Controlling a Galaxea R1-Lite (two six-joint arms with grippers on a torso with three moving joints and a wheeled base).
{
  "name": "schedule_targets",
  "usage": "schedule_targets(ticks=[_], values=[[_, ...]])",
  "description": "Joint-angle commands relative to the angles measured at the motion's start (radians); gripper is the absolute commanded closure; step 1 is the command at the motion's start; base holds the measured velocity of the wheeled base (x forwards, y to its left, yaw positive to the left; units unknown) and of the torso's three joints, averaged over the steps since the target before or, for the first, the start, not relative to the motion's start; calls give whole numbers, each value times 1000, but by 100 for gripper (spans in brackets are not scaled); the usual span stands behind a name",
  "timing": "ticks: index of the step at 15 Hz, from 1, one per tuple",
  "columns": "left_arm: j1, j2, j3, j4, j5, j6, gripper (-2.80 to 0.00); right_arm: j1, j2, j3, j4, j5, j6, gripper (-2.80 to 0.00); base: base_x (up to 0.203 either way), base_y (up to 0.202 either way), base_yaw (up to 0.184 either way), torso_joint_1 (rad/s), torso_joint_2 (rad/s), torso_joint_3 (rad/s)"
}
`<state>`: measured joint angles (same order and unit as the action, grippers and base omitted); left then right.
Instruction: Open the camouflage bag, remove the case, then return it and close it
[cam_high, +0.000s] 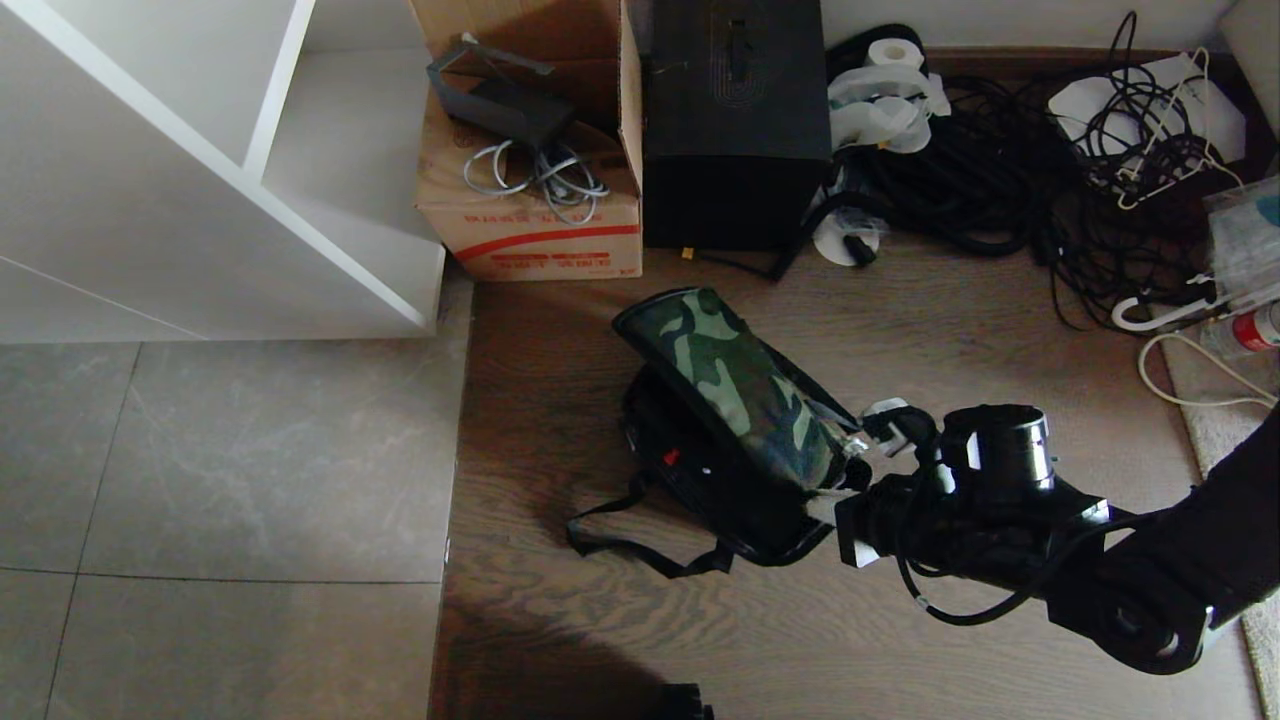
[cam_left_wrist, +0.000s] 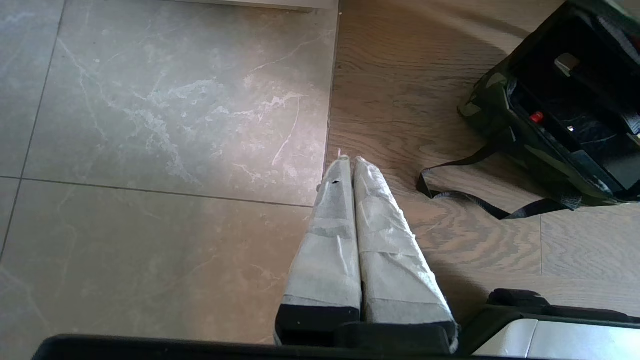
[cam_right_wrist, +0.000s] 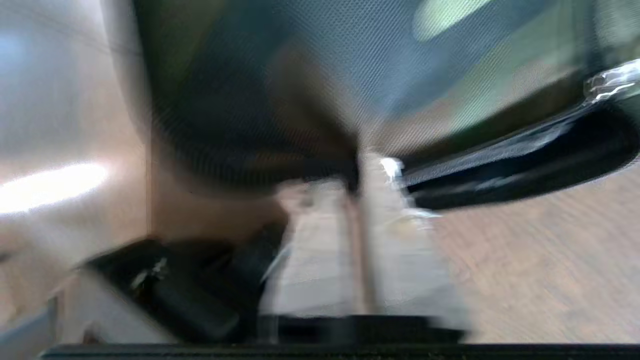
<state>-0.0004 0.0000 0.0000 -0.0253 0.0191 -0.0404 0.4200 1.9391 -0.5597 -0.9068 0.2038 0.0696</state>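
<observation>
Wooden floor (cam_high: 900, 330) carries the camouflage bag (cam_high: 740, 385), flap raised. Right tool (cam_high: 855, 470), seemingly barely parted beside its near-right corner, could snag fabric, tipping the bag.

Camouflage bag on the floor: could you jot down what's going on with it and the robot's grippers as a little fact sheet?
bag: camouflage bag on the wooden floor, flap lifted, mouth open
inside bag: black case, partly visible
straps: black straps trailing on the floor
right gripper: right gripper at the bag's right end, by the raised flap; grip unclear
left gripper: left gripper shut, hanging over the floor, apart from the bag
behind bag: cardboard box, tall black box
</observation>
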Motion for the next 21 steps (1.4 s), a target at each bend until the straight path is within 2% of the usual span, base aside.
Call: schedule_targets(ticks=[1,4,7,9,12,13,18,20,21], values=[[0,0,8,-1,-1,-1,0,-1,-13,48,-7,17,-4,-280,0,0,0,0,0,0],[0,0,8,-1,1,-1,0,-1,-74,129,-1,62,-11,-280,0,0,0,0,0,0],[0,0,9,-1,1,-1,0,-1,-128,110,34,98,2,-280,0,0,0,0,0,0],[-1,0,9,-1,1,-1,0,-2,-130,36,75,100,80,-280,0,0,0,0,0,0],[0,0,8,-1,1,-1,0,-7,-138,-65,94,99,293,-280,0,0,0,0,0,0],[0,0,9,-1,1,-1,0,-8,-169,-63,96,102,321,0,0,0,0,0,0,0],[0,0,8,-1,1,-1,0,-9,-444,83,182,114,335,0,0,0,0,0,0,0],[0,0,8,-1,1,-1,0,-10,-613,120,314,72,333,0,0,0,0,0,0,0],[-1,0,8,-1,1,-1,0,-12,-718,140,422,37,321,0,0,0,0,0,0,0]])
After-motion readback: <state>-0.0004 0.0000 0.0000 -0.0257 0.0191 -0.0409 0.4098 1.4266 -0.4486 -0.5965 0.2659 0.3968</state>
